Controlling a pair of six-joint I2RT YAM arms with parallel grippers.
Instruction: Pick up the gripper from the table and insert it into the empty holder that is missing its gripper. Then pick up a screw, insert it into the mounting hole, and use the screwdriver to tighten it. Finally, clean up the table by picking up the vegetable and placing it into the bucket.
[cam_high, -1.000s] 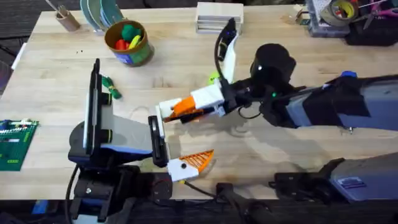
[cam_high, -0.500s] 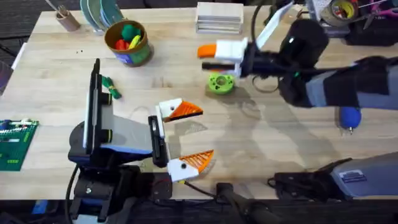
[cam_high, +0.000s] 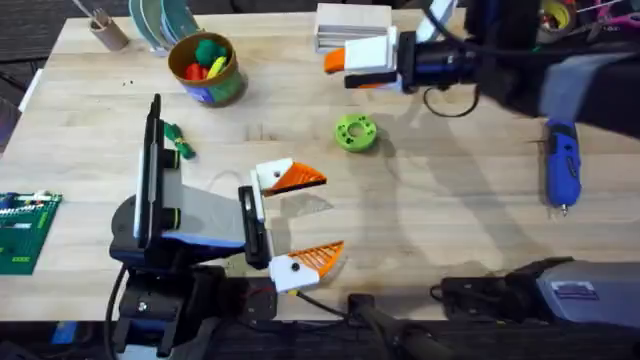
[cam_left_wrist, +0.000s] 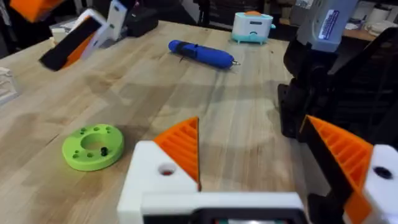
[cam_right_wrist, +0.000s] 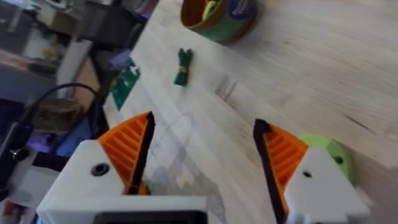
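The orange gripper (cam_high: 298, 177) sits seated in its white holder (cam_high: 266, 176) on the left arm, so fetching a screw looks like the step in hand. The right gripper (cam_high: 340, 70) hovers beyond the green disc (cam_high: 355, 133), fingers wide and empty. A small dark piece on the disc, seen from the left wrist, may be the screw. The right arm should descend straight over it, narrow its fingers first, and pinch gently. The screwdriver (cam_high: 562, 170) lies on the surface (cam_high: 450, 220) nearby. The left gripper (cam_high: 325, 215) is spread wide, empty.
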